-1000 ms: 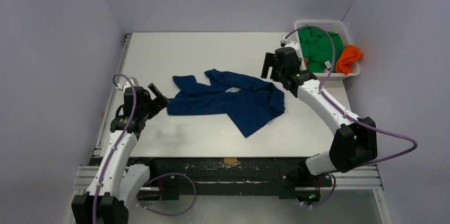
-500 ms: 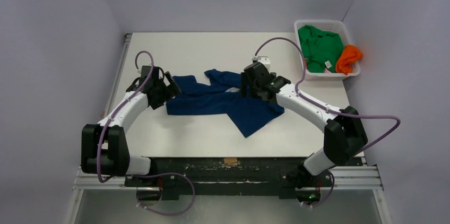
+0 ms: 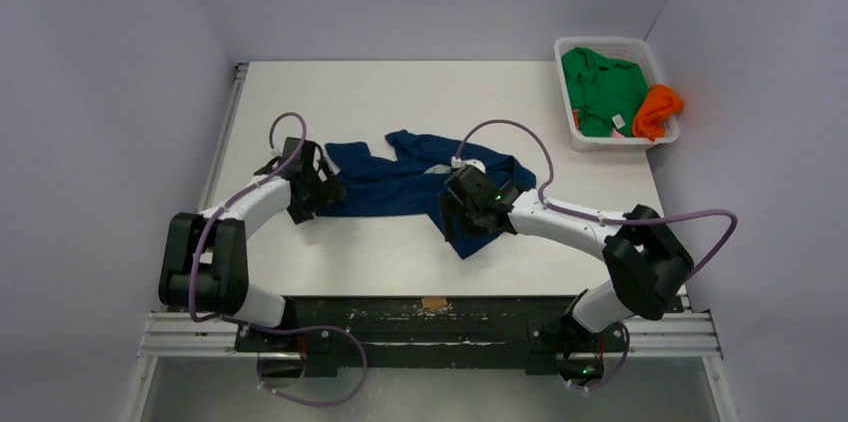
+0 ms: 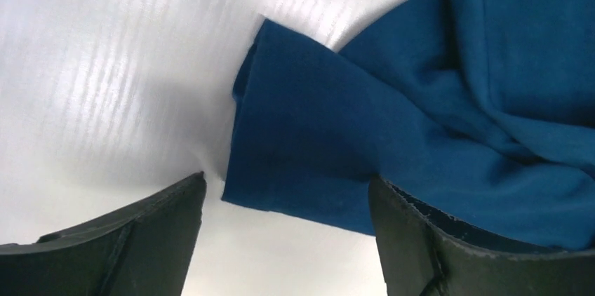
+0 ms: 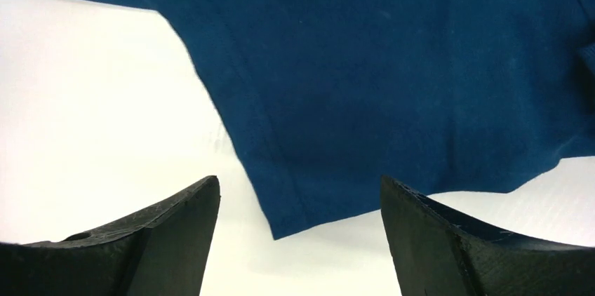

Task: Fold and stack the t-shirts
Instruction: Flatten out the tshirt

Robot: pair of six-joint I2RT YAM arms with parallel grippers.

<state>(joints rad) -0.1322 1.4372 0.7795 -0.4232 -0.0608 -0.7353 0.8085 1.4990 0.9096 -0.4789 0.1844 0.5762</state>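
A dark blue t-shirt (image 3: 420,182) lies crumpled on the white table (image 3: 400,102); no print shows. My left gripper (image 3: 322,190) is open over its left end. In the left wrist view a folded corner of the blue cloth (image 4: 316,135) lies between the fingers (image 4: 133,240). My right gripper (image 3: 462,227) is open above the shirt's lower pointed corner. In the right wrist view that corner (image 5: 330,170) lies between the fingers (image 5: 449,247). The green t-shirt (image 3: 600,90) and the orange t-shirt (image 3: 657,112) lie bunched in the basket.
The white lattice basket (image 3: 606,44) stands at the table's far right corner. Purple cables loop off both arms. A grey rail (image 3: 225,132) runs along the table's left edge. Grey walls close in the back and both sides.
Both arms have swung in from the sides to the blue shirt. The left gripper now hovers at its left end, the right over its lower corner. The shirt has not visibly moved.
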